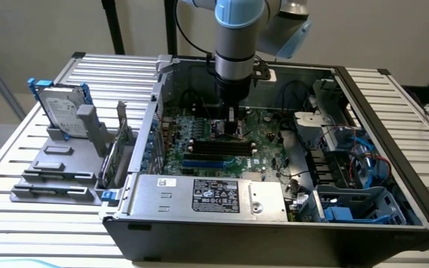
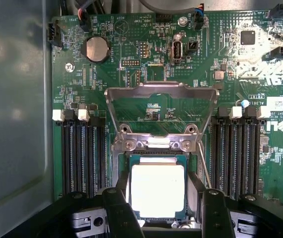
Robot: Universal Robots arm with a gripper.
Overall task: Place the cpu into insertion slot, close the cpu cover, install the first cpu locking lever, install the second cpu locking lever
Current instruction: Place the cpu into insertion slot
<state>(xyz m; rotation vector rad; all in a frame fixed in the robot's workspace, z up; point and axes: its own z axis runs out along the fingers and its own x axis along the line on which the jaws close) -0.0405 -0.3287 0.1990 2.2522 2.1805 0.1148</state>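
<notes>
The gripper (image 2: 158, 196) is clasping the cpu (image 2: 158, 188) in the insertion slot (image 2: 154, 155).
Its two black fingers (image 2: 119, 206) are pressing against opposite edges of the cpu, which is lying flat between them inside the slot's dark frame. Just beyond the fingertips, the cpu cover (image 2: 161, 90) is standing swung up on its hinge, with the green board (image 2: 131, 44) showing through its window. Black memory slots (image 2: 79, 153) are running along the outer side of each finger. In the exterior view, the arm (image 1: 237, 50) is reaching straight down into the open computer case (image 1: 393, 167), bringing the fingers low over the board.
</notes>
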